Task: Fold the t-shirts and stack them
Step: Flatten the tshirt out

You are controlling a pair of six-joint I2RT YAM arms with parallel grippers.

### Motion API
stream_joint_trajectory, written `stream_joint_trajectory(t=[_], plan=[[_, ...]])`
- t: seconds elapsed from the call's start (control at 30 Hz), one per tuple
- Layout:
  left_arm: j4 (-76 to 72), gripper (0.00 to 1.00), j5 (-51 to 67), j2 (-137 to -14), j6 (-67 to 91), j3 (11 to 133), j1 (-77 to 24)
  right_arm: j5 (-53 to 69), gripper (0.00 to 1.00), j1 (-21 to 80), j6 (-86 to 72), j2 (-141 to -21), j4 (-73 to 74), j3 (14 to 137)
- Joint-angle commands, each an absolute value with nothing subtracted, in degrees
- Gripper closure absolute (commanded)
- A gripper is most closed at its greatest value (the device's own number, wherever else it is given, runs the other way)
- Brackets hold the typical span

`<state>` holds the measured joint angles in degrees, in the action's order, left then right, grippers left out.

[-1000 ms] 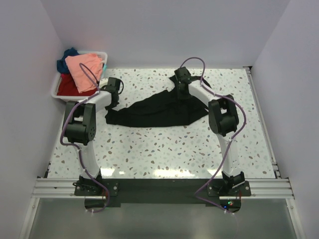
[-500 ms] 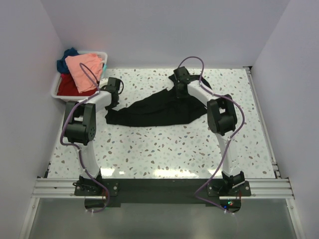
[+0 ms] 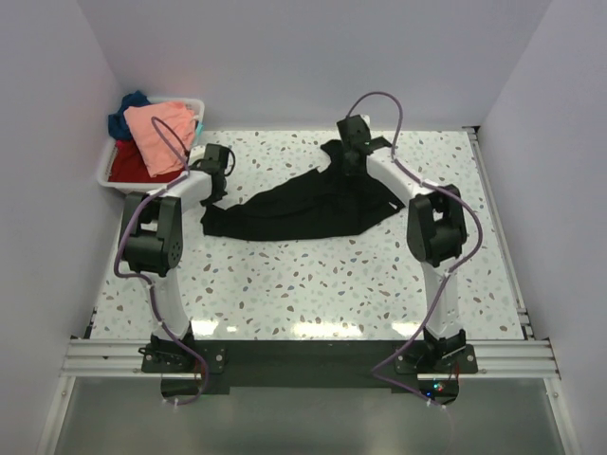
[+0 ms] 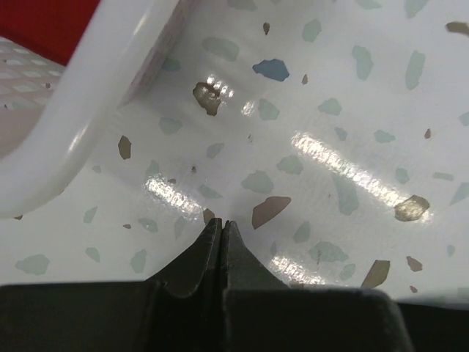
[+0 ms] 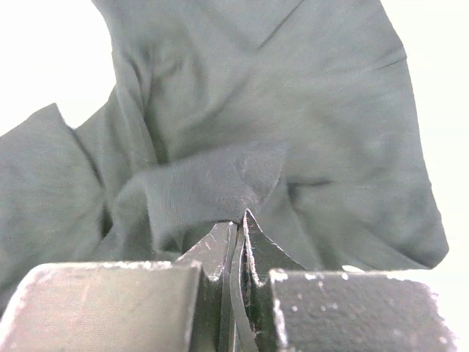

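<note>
The black t-shirt (image 3: pixel 303 207) lies crumpled across the middle of the table. My right gripper (image 3: pixel 349 159) is shut on a fold of its far edge; the right wrist view shows the cloth (image 5: pixel 293 110) pinched at my right gripper's tips (image 5: pixel 240 218) and hanging below. My left gripper (image 3: pixel 216 171) is shut and empty, just above bare table by the shirt's left end; it also shows in the left wrist view (image 4: pixel 221 223). The salmon-pink shirt (image 3: pixel 161 133), red shirt (image 3: pixel 131 166) and dark blue shirt (image 3: pixel 128 106) are in the bin.
The white plastic bin (image 3: pixel 102 172) stands at the far left corner; its rim (image 4: pixel 95 95) is close to the left of my left gripper, with red cloth (image 4: pixel 51 22) inside. White walls enclose the table on three sides.
My right gripper has moved a little right and toward the far wall, lifting a fold of the black shirt's far edge. The left arm has not moved.
</note>
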<state>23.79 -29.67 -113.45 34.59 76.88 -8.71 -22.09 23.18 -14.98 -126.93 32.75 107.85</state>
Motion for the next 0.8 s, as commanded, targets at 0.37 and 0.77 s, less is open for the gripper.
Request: stream_joint_trajectory(t=[0.37,0.77], plan=[[23.4,1.00,-25.1,-101.0,29.4,88.8,-8.8,-31.8,1.00,22.3,-12.5,-100.2,33.7,107.4],[25.6,1.00,-22.1,-92.6,25.1,100.3,-8.8,-37.3,1.00,22.2,-8.4,-83.9,35.2,108.0]])
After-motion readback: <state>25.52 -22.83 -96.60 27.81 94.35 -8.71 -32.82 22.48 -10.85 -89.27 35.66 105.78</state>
